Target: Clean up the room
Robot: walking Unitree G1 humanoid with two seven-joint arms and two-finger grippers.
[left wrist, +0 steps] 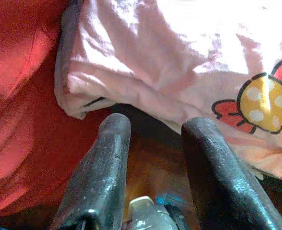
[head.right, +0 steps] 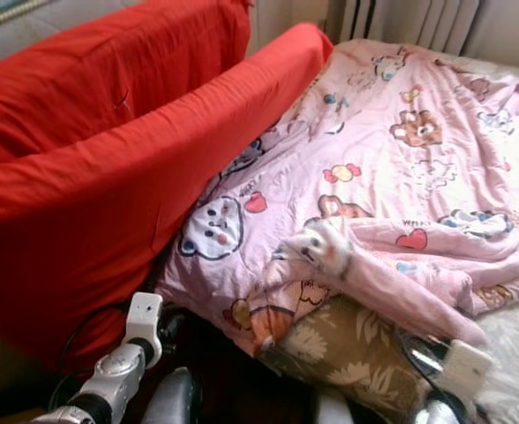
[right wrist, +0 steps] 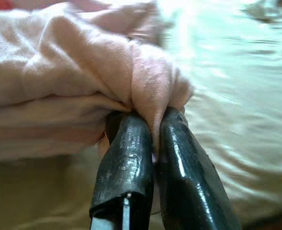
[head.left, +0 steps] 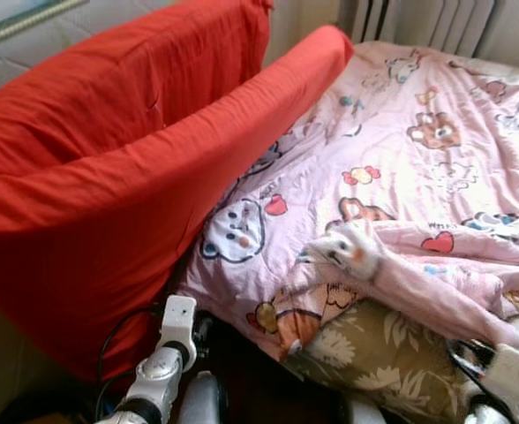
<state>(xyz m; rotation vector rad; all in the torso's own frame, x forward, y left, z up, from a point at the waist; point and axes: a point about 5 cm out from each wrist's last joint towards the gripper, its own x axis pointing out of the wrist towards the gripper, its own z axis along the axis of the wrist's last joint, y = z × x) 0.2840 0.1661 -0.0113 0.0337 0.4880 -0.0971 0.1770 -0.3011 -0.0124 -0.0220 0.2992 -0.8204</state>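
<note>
One gripper, your right (right wrist: pixel 153 124), is clamped on the pink blanket's (head.left: pixel 418 177) near corner, while your left gripper (left wrist: pixel 155 139) gapes empty just below its edge.

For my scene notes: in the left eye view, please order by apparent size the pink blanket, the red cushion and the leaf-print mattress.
1. pink blanket and red cushion: alike, unranked.
2. leaf-print mattress: smallest, partly under the blanket.

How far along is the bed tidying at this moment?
Little looks done: the pink blanket lies rumpled, its near edge folded back off the floral mattress. In hand: the right gripper is shut on a bunched fold of the blanket. The left gripper is open, beside the blanket's corner near the red cushion, holding nothing. Left: spreading the blanket flat.
</note>
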